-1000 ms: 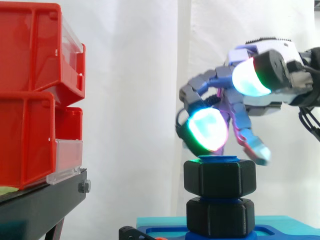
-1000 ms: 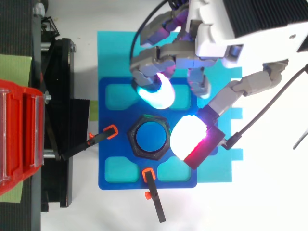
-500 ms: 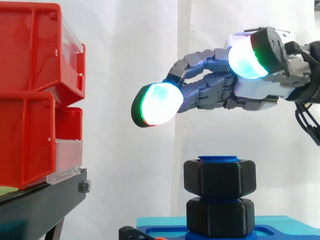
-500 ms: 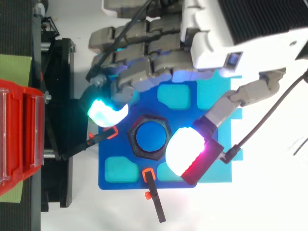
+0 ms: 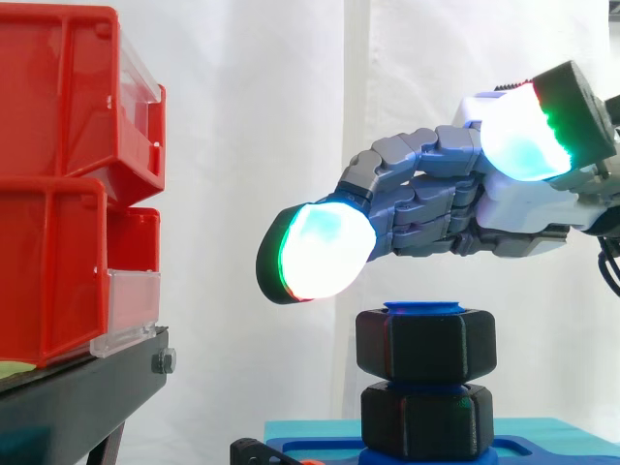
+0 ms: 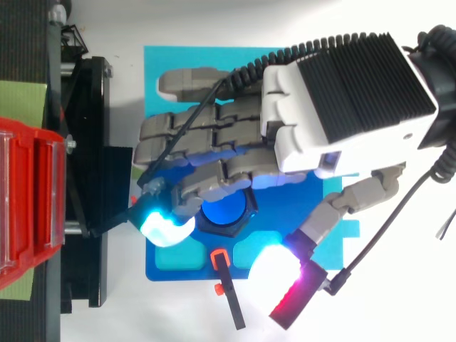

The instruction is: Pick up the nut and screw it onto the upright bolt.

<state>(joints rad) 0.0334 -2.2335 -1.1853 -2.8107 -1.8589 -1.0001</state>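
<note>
A black hexagonal nut [image 5: 426, 344] sits at the top of the upright blue bolt [image 5: 424, 308], above a second black nut [image 5: 426, 418] lower on the same bolt. From above, the bolt's blue top [image 6: 226, 212] and part of the nut [image 6: 229, 229] show under the fingers. My hand [image 5: 455, 208] hovers just above the nut with its fingers stretched out level toward the left, open and holding nothing. One glowing fingertip hangs left of the bolt, clear of the nut. The thumb [image 6: 281, 274] is spread out to the side.
The bolt stands on a blue fixture plate [image 6: 174, 263] over a cyan base [image 6: 160, 68], with orange-tipped black clamps [image 6: 226, 288] at its edge. Red bins [image 5: 68, 184] stack on a black stand [image 5: 87, 387] to the left. A white curtain hangs behind.
The hand went from curled fingers just above the nut to straight, spread fingers, then sank slightly and shifted over the bolt. The nut stays on the bolt.
</note>
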